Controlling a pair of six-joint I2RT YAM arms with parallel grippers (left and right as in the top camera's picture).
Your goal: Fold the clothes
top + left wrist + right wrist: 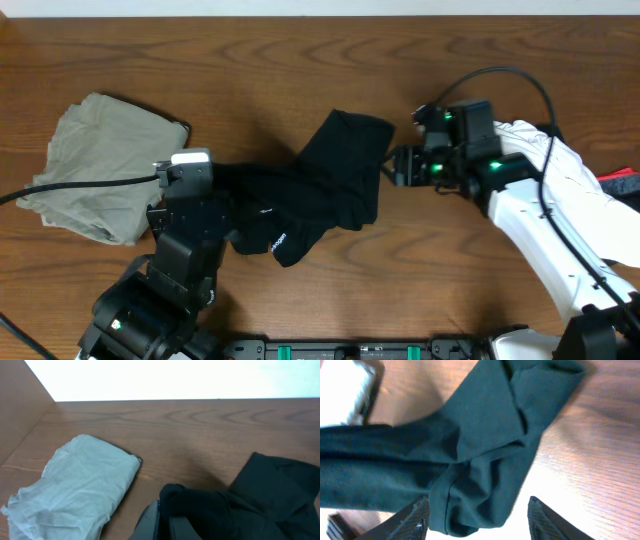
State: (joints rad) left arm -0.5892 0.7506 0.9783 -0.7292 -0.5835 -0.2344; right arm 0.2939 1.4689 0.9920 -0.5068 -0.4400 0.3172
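Observation:
The black garment [335, 180] lies crumpled mid-table, with small white lettering [279, 240] near its front edge. It also shows in the left wrist view [260, 495] and the right wrist view [470, 435]. My left gripper [222, 195] is shut on the garment's left end [164, 525]. My right gripper [388, 172] is open at the garment's right edge, and no fabric is between its fingers [480, 520] yet. The grey-beige garment [95, 165] lies bunched at the far left, also in the left wrist view [80, 485]. A white garment lies at the right, partly behind my right arm.
A red and dark object [622, 186] sits at the right table edge. The wooden table [250, 60] runs to a white wall at the back. A black cable [70, 185] from my left arm crosses the grey-beige garment.

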